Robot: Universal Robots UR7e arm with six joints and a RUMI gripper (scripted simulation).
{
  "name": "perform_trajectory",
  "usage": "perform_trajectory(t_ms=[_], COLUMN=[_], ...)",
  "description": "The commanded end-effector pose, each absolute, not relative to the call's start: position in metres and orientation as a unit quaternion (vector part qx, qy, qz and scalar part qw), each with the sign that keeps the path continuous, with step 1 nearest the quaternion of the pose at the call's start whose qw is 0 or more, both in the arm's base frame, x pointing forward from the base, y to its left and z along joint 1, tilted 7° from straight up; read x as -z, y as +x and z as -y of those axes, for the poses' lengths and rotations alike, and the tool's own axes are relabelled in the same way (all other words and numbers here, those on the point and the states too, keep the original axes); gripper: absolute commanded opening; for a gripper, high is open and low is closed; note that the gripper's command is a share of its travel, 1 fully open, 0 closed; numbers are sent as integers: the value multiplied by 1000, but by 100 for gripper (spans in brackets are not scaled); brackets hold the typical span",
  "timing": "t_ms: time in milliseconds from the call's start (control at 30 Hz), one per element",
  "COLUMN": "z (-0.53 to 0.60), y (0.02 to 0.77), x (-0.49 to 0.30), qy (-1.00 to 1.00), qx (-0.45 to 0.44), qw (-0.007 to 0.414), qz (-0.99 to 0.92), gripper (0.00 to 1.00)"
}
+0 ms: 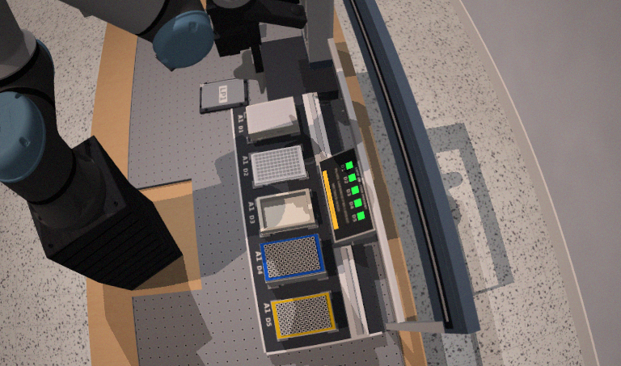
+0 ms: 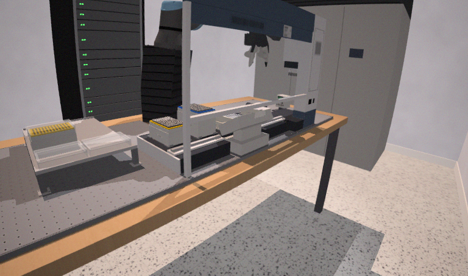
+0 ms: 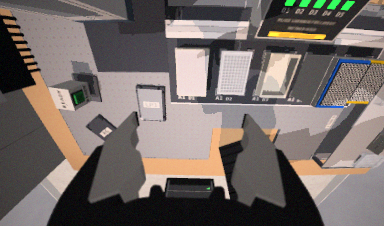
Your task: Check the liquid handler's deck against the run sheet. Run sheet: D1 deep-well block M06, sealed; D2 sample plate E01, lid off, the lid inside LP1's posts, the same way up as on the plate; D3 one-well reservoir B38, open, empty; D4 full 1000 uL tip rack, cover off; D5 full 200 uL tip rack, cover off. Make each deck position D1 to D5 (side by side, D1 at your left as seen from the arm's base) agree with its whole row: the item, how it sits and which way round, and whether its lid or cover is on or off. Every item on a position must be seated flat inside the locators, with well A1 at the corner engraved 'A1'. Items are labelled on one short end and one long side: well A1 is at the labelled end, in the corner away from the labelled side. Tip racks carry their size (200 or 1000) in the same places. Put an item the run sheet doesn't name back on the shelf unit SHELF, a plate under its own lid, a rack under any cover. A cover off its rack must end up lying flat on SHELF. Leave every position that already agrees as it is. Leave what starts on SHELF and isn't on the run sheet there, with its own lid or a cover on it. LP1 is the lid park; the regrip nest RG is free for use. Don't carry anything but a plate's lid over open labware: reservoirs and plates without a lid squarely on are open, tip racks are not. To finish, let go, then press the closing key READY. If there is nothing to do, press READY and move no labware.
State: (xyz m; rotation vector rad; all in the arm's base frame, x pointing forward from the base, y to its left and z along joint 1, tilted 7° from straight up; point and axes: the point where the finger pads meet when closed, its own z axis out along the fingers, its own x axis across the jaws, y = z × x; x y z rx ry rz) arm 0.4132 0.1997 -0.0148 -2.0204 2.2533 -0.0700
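Note:
My gripper (image 1: 256,60) hangs open and empty high above the table, beyond the lid park LP1 (image 1: 223,94); it also shows in the exterior view (image 2: 256,50) and the wrist view (image 3: 189,161). On the deck, D1 holds a sealed deep-well block (image 1: 272,119), D2 a lidless well plate (image 1: 278,164), D3 an open reservoir (image 1: 285,211), D4 a blue-rimmed tip rack (image 1: 293,257) and D5 a yellow-rimmed tip rack (image 1: 302,315), both uncovered. I cannot tell whether a clear lid lies in LP1. The READY key (image 3: 75,97) stands to the left of LP1 in the wrist view.
The status panel (image 1: 350,191) beside the deck shows several green lights. The regrip nest RG (image 3: 104,131) lies near READY. The shelf unit carries a covered yellow tip rack (image 2: 51,133) and clear flat covers (image 2: 106,140). The blue gantry beam (image 2: 248,14) spans the deck.

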Motion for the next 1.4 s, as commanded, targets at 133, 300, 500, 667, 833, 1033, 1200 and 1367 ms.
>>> perform_trajectory(t_ms=[133, 300, 500, 667, 833, 1033, 1200, 1367], z=[-201, -201, -201, -202, -202, -202, -203, -203], y=[414, 414, 415, 416, 417, 418, 418, 420], x=[22, 28, 38, 46, 52, 61, 69, 77], qy=[-667, -667, -667, -667, -667, -667, -667, -667], qx=[22, 22, 22, 22, 22, 22, 22, 22], qw=[57, 56, 56, 56, 56, 56, 56, 57], qz=[-743, -743, -743, -743, -743, -743, -743, -743], gripper=[82, 82, 82, 82, 82, 82, 82, 82])
